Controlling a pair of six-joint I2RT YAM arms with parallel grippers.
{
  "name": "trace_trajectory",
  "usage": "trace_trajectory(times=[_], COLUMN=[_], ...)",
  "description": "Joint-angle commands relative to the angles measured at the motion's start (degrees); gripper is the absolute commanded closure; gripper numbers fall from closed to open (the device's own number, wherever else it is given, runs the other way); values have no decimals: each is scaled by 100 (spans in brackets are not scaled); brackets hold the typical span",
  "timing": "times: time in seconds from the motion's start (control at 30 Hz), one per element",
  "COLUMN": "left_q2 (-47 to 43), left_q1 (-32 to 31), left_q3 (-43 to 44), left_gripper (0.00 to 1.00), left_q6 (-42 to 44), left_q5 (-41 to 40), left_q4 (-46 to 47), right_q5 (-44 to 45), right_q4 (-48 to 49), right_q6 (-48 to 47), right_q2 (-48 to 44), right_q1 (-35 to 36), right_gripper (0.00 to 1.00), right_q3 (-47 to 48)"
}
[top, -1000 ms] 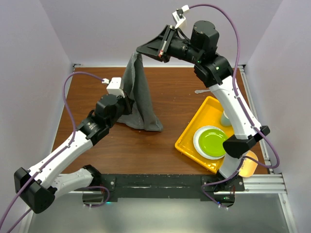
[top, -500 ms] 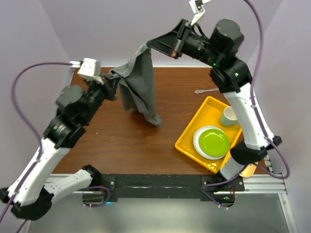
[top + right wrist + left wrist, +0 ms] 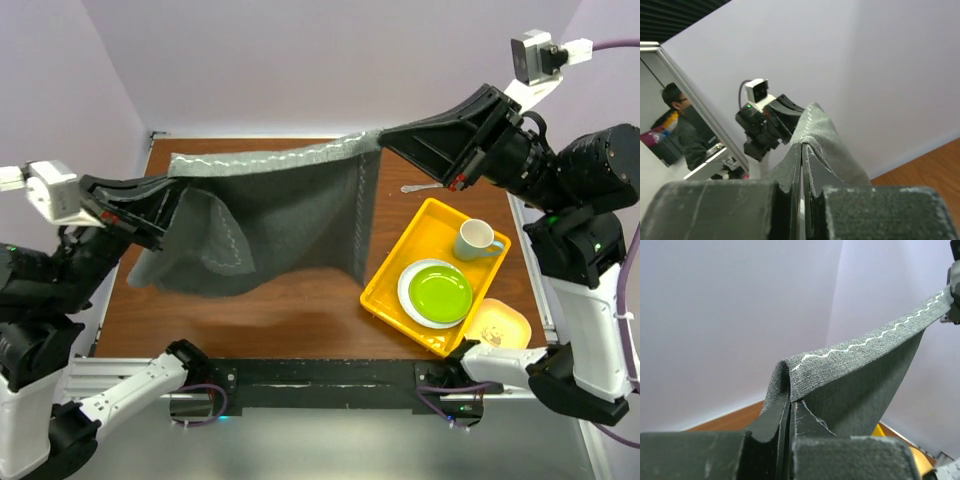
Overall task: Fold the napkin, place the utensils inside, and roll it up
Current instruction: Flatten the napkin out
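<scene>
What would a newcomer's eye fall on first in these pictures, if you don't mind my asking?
The napkin, stretched wide in the air above the table, its top edge pinched by the left gripper at the left and the right gripper at the upper right. Next, the yellow tray at the right, holding a green plate and a mug.

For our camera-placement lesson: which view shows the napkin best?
The top external view: the napkin hangs spread between the left gripper and right gripper. The wrist views show only the edge pinched in each, the left also the stitched hem.
</scene>
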Motion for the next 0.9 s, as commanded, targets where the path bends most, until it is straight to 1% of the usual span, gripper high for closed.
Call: trace_trajectory(times=[0.0,0.03,0.07,0.1,0.13,0.17,0.2,0.23,0.27,0.3,0.33,0.37,0.4,0.43,0.47,0.5,0.53,0.57,0.6,0.63,0.67,0.7,0.73,0.77,0.8,0.87], left_q2=[178,169,195,273,361,641,809,1002,1395,1573,1932,2101,2259,2574,2786,3005,3408,3603,3797,4199,4368,4492,4580,4616,4607,4502], left_q1=[11,20,20,20,20,11,20,28,29,107,229,431,972,1187,1380,1748,1821,1848,1926,1997,2032,2050,2050,2050,2033,2032], left_q3=[-517,-649,-746,-826,-827,-818,-809,-809,-852,-1131,-1299,-1484,-1999,-2265,-2451,-2574,-2610,-2672,-2603,-2428,-2209,-1893,-1820,-1767,-1689,-1661], left_gripper=[100,100,100,100,100,100,100,100,100,100,100,100,100,100,100,100,100,100,90,86,77,54,48,44,41,39], left_q6=[-498,-577,-683,-927,-1060,-1218,-1524,-1606,-1624,-1572,-1589,-1589,-1432,-1413,-1457,-1466,-1422,-1361,-1178,-1115,-1140,-1123,-1001,-870,-755,-859], left_q5=[247,80,-104,-785,-1105,-1412,-1938,-2091,-2179,-2198,-2172,-2032,-1570,-1495,-1477,-1399,-1485,-1695,-2010,-2196,-2537,-3141,-3199,-3191,-3095,-2850], left_q4=[-281,-307,-394,-534,-970,-1236,-1526,-2007,-2151,-2196,-2214,-2179,-2022,-1699,-1635,-1582,-1399,-1284,-1169,-1316,-1466,-1554,-1468,-1406,-1379,-1493], right_q5=[337,540,725,1136,1383,1638,1919,2009,2088,2080,2011,2010,1984,1862,1860,1860,1852,1834,1782,1712,1650,1658,1719,1746,1650,1544], right_q4=[154,-48,-502,-733,-961,-1434,-1482,-1491,-1569,-1501,-1404,-1299,-1219,-1062,-999,-1016,-1199,-1323,-1463,-1673,-1771,-1903,-2296,-2474,-2580,-2642], right_q6=[409,347,294,259,224,154,84,22,4,-48,-84,-101,-119,-163,-320,-443,-558,-820,-901,-971,-980,-989,-989,-937,-937,-1041], right_q2=[194,333,413,484,684,791,914,1045,1377,1563,1748,2220,2459,2749,2995,3598,3926,4234,4916,5184,5465,5816,5993,6117,6188,6171], right_q1=[2,2,-7,2,2,-15,-42,-68,-164,-209,-270,-375,-419,-507,-525,-517,-551,-552,-569,-604,-639,-674,-753,-797,-833,-868], right_gripper=[100,100,100,100,100,100,100,100,100,100,100,100,100,100,100,100,100,100,100,100,100,99,93,83,64,51], right_q3=[-349,-296,-278,-270,-296,-313,-383,-532,-577,-638,-752,-788,-805,-701,-622,-456,68,386,729,1359,1609,1820,2223,2392,2489,2368])
